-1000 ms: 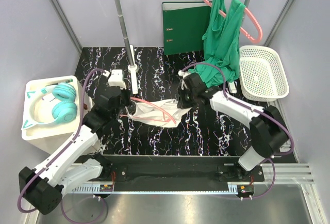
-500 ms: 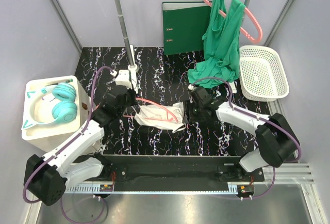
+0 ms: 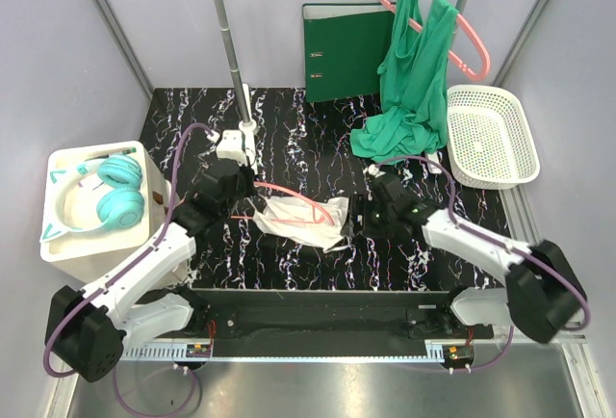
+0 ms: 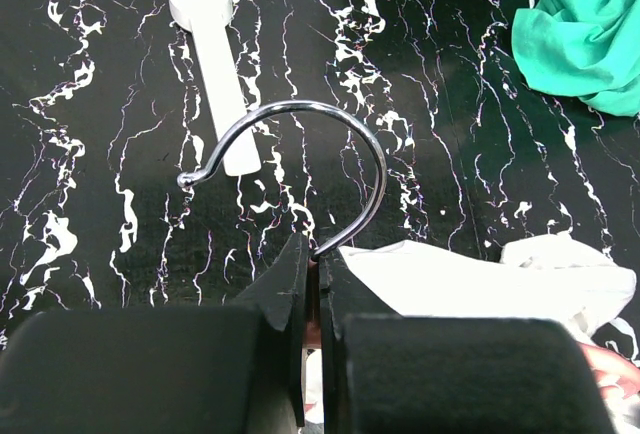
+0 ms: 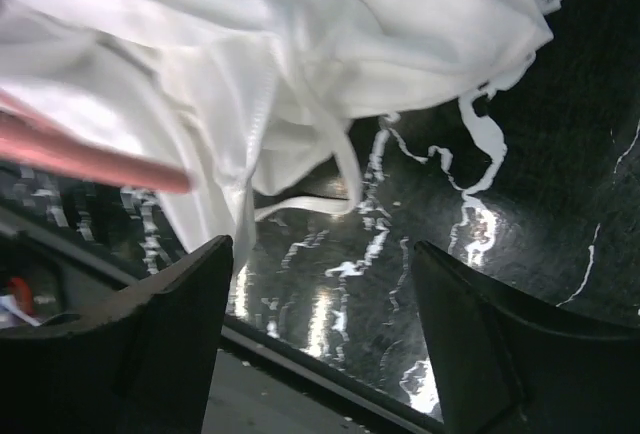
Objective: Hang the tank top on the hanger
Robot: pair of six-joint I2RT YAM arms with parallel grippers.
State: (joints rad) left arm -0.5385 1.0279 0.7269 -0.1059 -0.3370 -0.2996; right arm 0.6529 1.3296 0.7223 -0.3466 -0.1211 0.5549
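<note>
A white tank top [image 3: 306,220] lies crumpled on the black marbled table, draped partly over the thin pink hanger [image 3: 295,195]. My left gripper [image 3: 244,196] is shut on the hanger's neck, just below the grey metal hook [image 4: 300,139], which arches over the table in the left wrist view. The left gripper [image 4: 318,254] has white cloth [image 4: 480,279] to its right. My right gripper [image 3: 354,216] stands open just right of the tank top, holding nothing. In the right wrist view its open fingers [image 5: 322,254] frame bare table below the cloth [image 5: 300,34], a loose strap and a pink hanger arm [image 5: 90,154].
A rack pole [image 3: 231,52] on a white foot stands behind the left gripper. At the back are a green binder [image 3: 346,50], a thicker salmon hanger with green cloth [image 3: 416,71] and a white basket [image 3: 491,134]. Teal headphones [image 3: 106,196] rest on a white box at left.
My right gripper has opened, let go of the tank top and drawn back to the right and nearer. The cloth's right end has dropped onto the table. The left gripper keeps its hold.
</note>
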